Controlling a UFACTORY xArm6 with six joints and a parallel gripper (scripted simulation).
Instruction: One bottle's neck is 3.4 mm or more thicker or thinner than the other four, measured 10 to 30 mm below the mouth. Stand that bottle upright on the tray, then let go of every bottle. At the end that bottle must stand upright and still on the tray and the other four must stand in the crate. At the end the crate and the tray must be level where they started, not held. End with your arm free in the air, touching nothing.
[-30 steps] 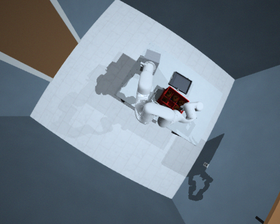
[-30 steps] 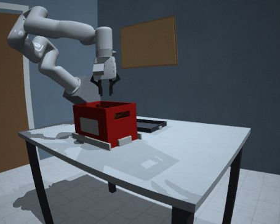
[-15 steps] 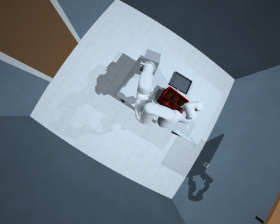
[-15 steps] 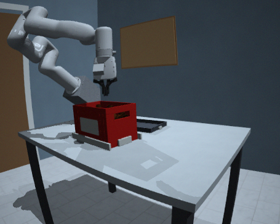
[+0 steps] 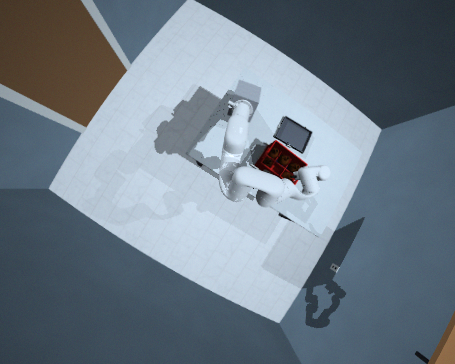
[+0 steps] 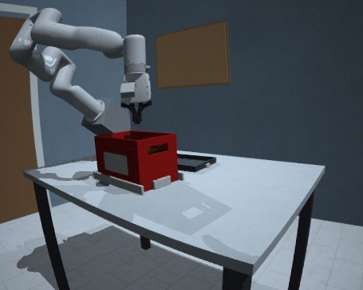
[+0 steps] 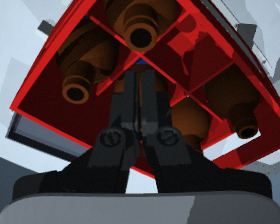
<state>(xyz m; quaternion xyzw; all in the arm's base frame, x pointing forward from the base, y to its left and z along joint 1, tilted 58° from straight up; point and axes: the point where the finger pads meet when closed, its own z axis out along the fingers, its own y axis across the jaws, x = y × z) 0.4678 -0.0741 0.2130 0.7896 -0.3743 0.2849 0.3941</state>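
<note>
The red, plastic-looking rectangular crate (image 6: 136,161) has a smooth, faintly glossy skin. The brown, glass-like round bottles (image 7: 141,24) inside it shine dully. The dark flat tray (image 6: 195,162) looks matt, and the pale grey smooth table top (image 6: 243,187) shows a soft sheen.

A: First entry?
B: Table (image 6: 243,207), pale grey top on black legs (image 6: 48,235). It lies below the pincer (image 6: 136,119) and, in the exterior view, spreads out to its right.
A: Second?
B: Brown board (image 6: 193,56) with a lighter frame, on the dark blue wall (image 6: 287,88). It is behind the pincer, higher up and to its right.
A: Third?
B: Brown door (image 6: 5,131) with a pale frame, far to the pincer's left.
A: Lower down?
B: Grey strips (image 6: 120,182) on the table top, beneath the pincer. Pale tiled floor (image 6: 339,255), well below it.
A: Last?
B: Small pale wall plate (image 5: 334,268), seen from the top view, well apart from the pincer.
</note>
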